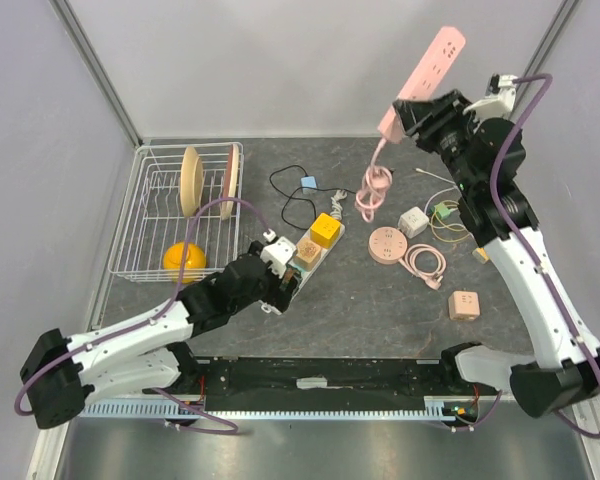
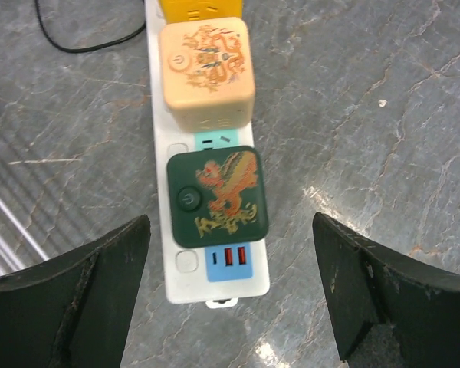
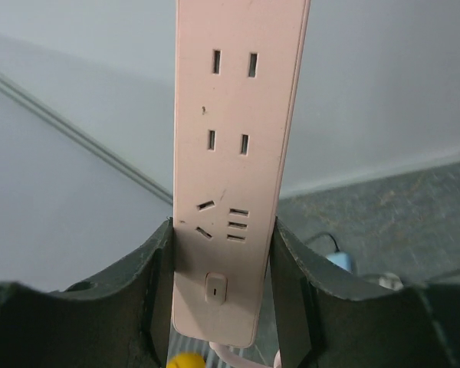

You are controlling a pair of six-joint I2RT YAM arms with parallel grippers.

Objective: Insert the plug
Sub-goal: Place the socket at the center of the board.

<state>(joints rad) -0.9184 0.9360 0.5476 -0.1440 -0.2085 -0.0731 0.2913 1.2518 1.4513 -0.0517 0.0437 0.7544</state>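
Note:
A white power strip (image 2: 218, 277) lies on the grey table (image 2: 383, 115) with a yellow cube (image 2: 201, 6), a beige cube (image 2: 207, 69) and a dark green dragon cube (image 2: 218, 195) seated in it. My left gripper (image 2: 230, 230) hovers open over the strip's near end, one finger on each side, touching nothing. High at the back right, my right gripper (image 3: 222, 257) is shut on the switch end of a pink power strip (image 3: 234, 146), which points upward. Its pink cord hangs down to a coil (image 1: 373, 190). I cannot make out the plug in that coil.
A wire dish rack (image 1: 150, 215) with plates and a yellow object (image 1: 184, 260) stands at the left. Right of the white strip (image 1: 305, 262) lie a round pink adapter (image 1: 387, 244), a white cube (image 1: 412, 221), a pink cube (image 1: 464, 305) and loose cables (image 1: 445, 215).

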